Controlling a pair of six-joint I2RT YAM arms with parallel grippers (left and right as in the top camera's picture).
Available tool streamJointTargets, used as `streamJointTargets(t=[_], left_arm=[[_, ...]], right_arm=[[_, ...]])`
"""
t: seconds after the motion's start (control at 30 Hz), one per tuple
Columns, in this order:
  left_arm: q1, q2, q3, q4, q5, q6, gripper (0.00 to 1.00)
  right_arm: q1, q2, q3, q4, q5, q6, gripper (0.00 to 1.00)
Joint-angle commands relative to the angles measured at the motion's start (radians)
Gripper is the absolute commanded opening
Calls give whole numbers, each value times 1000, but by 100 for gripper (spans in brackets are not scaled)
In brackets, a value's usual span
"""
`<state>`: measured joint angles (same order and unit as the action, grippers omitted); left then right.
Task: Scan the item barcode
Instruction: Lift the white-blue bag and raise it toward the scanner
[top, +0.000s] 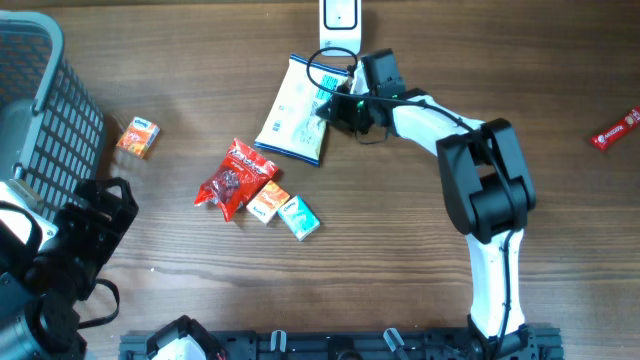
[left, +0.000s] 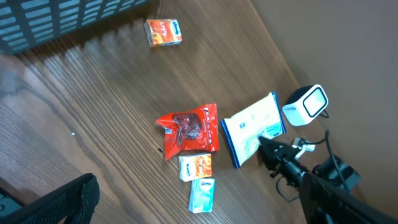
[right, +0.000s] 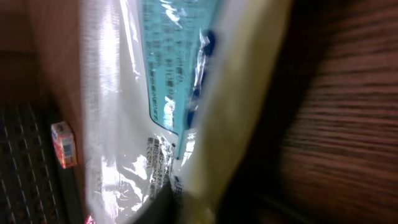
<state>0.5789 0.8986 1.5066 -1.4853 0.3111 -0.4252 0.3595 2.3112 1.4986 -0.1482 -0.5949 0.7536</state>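
Observation:
A white pouch with blue print (top: 292, 112) lies on the wooden table, just below the white barcode scanner (top: 340, 15) at the far edge. My right gripper (top: 335, 106) is at the pouch's right edge and shut on it. In the right wrist view the pouch (right: 155, 93) fills the frame, its printed panel close to the camera, with a dark fingertip (right: 168, 208) against it. The left wrist view shows the pouch (left: 252, 127), the scanner (left: 306, 106) and the right gripper (left: 268, 150) from afar. My left gripper (top: 95, 215) hangs open and empty at the near left.
A red snack pack (top: 232, 180), an orange tissue pack (top: 265, 202) and a teal tissue pack (top: 299, 217) lie mid-table. A small orange box (top: 138, 137) sits beside the grey basket (top: 40, 100) at the left. A red bar (top: 617, 128) lies far right.

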Motion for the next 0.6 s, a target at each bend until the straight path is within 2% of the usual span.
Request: streamJointTargets(t=[0.0,0.27,0.47,0.57], left_arm=[[7,0,6,3,-6,-9,100],[7,0,6,3,-6,-9,100],[7,0,6,3,-6,-9,100],[7,0,6,3,-6,-9,100]], right_arm=[[26,129,-67,-38,66,42,4],[-6,73,-64,-39,-30,-14,4],[-60,-76,-64,-55,-139,-269,4],[-87,-141,-64,-62,-218,-311,4]])
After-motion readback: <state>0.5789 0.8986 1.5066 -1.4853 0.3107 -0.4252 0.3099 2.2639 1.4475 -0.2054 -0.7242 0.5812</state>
